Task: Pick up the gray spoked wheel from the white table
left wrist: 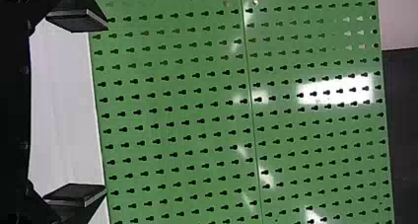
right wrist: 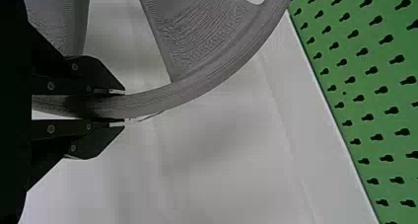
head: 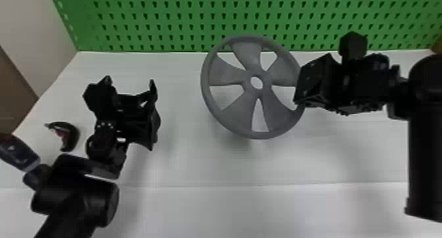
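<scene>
Your right gripper (right wrist: 123, 106) grips the gray spoked wheel (head: 236, 114) by its rim, apparently above the white table (head: 197, 165). Left gripper (left wrist: 101, 107): wide, empty. Lifting step judged nearly complete; next, hold steady.

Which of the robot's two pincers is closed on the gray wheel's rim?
The right pincer, with the rim between its fingers; the left pincer stands wide open, holding nothing.

Left pincer (head: 130, 80) pointing forward, fingers spread wide, right pincer (head: 297, 89) turned inward, fingers nearly together
</scene>
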### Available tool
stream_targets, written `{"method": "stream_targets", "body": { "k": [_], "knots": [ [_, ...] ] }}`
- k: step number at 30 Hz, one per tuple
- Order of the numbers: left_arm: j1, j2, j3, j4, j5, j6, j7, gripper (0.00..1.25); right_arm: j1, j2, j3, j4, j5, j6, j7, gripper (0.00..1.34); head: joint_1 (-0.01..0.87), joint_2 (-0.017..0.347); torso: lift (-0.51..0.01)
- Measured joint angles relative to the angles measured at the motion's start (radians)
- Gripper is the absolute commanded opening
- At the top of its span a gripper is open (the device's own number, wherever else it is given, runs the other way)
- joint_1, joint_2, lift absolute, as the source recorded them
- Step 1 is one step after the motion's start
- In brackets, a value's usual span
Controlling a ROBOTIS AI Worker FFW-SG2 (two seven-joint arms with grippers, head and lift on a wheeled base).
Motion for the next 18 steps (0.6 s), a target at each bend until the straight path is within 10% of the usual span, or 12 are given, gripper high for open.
{"method": "stream_targets", "body": {
  "k": [4, 9, 18],
  "knots": [
    [-0.002, 0.0, -0.003, -0.011, 0.008, -0.001, 0.005, 1.12, 0.027, -0.038, 0.063, -0.027, 0.004, -0.108, 0.064, 0.25, 0.806, 0.044, -0.098],
    [-0.002, 0.0, -0.007, -0.035, 0.018, -0.001, 0.024, 1.12, 0.062, -0.064, 0.123, -0.052, 0.158, -0.259, 0.335, 0.25, 0.806, 0.044, -0.098],
    [-0.002, -0.002, -0.015, -0.077, 0.035, 0.0, 0.042, 1.12, 0.125, 0.015, 0.103, -0.107, 0.598, -0.471, 0.667, 0.25, 0.806, 0.044, -0.098]
  ]
}}
